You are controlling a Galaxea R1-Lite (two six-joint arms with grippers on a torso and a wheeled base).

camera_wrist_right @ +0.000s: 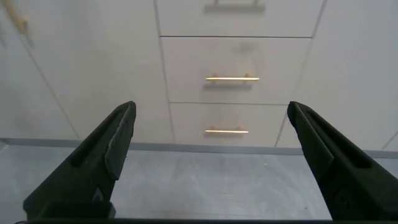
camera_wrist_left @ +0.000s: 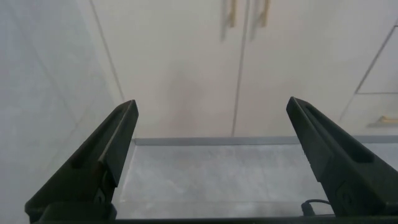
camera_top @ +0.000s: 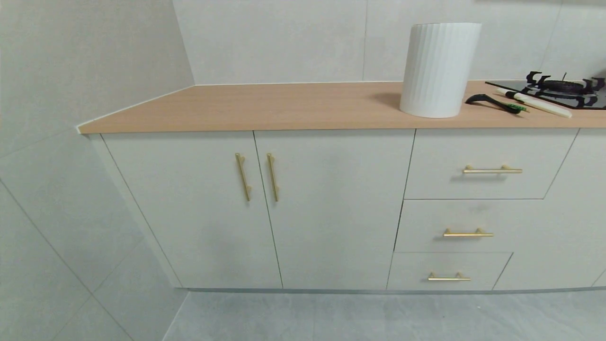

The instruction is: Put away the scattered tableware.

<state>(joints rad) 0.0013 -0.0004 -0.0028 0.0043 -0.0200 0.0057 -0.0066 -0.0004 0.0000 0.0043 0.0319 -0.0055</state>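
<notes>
On the wooden countertop (camera_top: 265, 106) at the right stands a tall white ribbed cylinder holder (camera_top: 439, 69). Beside it lie a black utensil with a green tip (camera_top: 492, 102) and a long white utensil with a dark end (camera_top: 537, 103). My left gripper (camera_wrist_left: 211, 112) hangs low before the cabinet doors (camera_wrist_left: 186, 62), open with nothing between its fingers. My right gripper (camera_wrist_right: 211, 115) hangs low before the drawers (camera_wrist_right: 233, 68), also open and holding nothing.
A black gas hob (camera_top: 563, 87) sits at the counter's far right. Below are two cabinet doors with gold handles (camera_top: 258, 176) and three drawers with gold handles (camera_top: 492, 169). A tiled wall closes the left side; grey floor (camera_top: 378, 317) lies in front.
</notes>
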